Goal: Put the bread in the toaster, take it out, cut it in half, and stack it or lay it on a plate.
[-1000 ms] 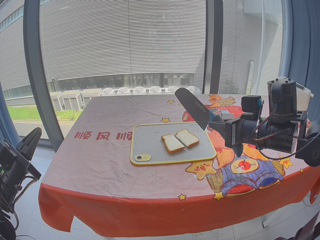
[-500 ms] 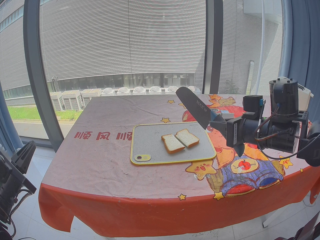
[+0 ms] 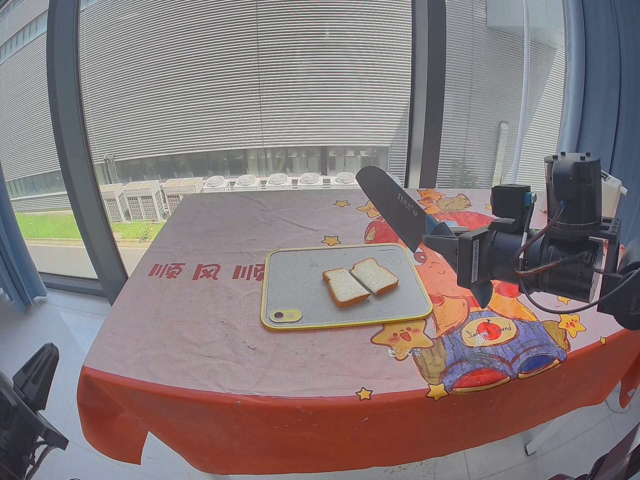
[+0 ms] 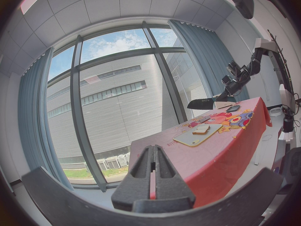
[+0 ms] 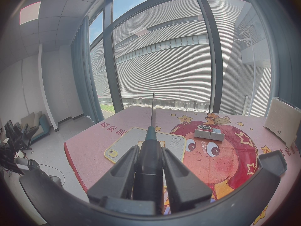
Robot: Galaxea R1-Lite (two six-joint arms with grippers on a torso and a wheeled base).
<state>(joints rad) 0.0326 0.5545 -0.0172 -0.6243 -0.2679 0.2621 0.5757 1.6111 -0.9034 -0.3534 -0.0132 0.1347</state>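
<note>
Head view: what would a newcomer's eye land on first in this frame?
The black-bladed knife stands out first, clamped in the right gripper and held in the air over the table's right side, its blade angled upward. Next come the two bread halves, lying side by side on the yellow-rimmed cutting board at the table's middle.
</note>
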